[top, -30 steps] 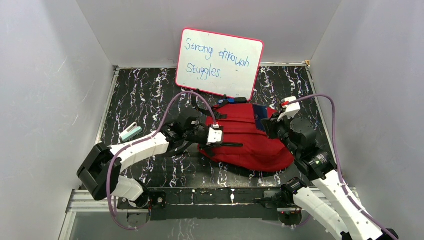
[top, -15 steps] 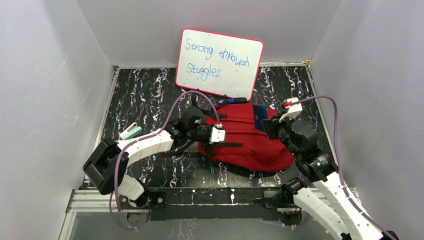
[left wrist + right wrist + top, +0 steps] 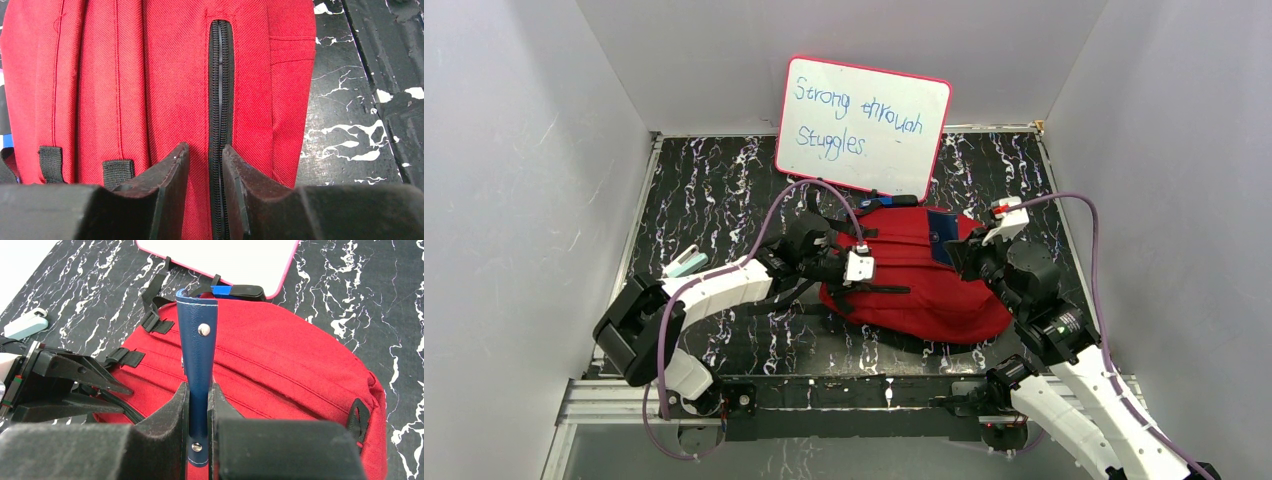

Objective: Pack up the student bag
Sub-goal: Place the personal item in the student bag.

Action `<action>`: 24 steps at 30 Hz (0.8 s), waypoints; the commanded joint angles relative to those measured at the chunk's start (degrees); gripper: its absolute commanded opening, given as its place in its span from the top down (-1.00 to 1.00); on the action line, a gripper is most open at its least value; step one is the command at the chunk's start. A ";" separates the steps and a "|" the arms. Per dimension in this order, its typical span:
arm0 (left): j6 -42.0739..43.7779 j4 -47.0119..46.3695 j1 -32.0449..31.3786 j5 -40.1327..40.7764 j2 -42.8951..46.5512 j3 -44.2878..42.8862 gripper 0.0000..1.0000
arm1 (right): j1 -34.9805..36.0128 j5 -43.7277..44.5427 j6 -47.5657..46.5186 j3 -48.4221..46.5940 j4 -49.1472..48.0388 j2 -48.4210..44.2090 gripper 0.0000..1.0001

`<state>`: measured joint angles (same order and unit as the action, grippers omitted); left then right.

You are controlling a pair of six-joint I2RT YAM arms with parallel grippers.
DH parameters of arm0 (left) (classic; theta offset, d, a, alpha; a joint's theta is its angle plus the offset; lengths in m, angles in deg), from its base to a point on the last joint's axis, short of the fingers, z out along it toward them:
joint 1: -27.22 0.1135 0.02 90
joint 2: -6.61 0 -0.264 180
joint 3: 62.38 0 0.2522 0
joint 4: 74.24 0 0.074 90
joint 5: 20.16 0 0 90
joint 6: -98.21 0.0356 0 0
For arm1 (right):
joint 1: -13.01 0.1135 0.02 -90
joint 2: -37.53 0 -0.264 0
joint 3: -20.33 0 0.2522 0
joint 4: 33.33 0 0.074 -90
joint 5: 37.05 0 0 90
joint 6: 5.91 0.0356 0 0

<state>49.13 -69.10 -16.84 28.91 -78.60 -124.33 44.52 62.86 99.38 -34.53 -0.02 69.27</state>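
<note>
1. The student bag [image 3: 924, 290] is lying flat on the desk [image 3: 714, 190], right of centre. It is sitting just in front of the whiteboard [image 3: 864, 125], which is leaning against the back wall.
2. Your left pincer [image 3: 206, 150] is sitting at the bag's left side with its fingers only narrowly apart. They are straddling the closed black zipper [image 3: 220, 75] (the track is running straight through the gap, with red fabric on either side).
3. Your right pincer [image 3: 199, 390] is clamping a dark blue case [image 3: 198, 335]. The case is standing upright between the fingers above the bag's right half (two metal studs are showing on it).
4. A pale teal object [image 3: 686, 263] is lying on the desk left of the bag, well apart from it and close beside your left arm.
</note>
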 commanded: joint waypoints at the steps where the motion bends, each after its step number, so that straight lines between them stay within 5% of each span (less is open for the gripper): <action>1: 0.34 -1.20 0.72 1.32 -0.61 -1.82 0.38 | -0.03 -0.34 1.15 0.49 -3.87 -1.16 1.00; 12: 4.65 2.87 0.72 5.38 -0.83 -1.52 0.13 | 0.02 -0.51 1.92 0.41 -4.23 -0.80 1.00; 24: 2.89 4.41 0.71 7.57 -1.96 -4.03 0.83 | 0.02 -1.06 2.47 0.32 -4.68 -0.29 1.00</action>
<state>51.91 -66.43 -16.77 32.54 -79.63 -126.27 44.52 62.58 101.26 -33.70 0.03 69.08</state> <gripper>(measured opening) 0.126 0.176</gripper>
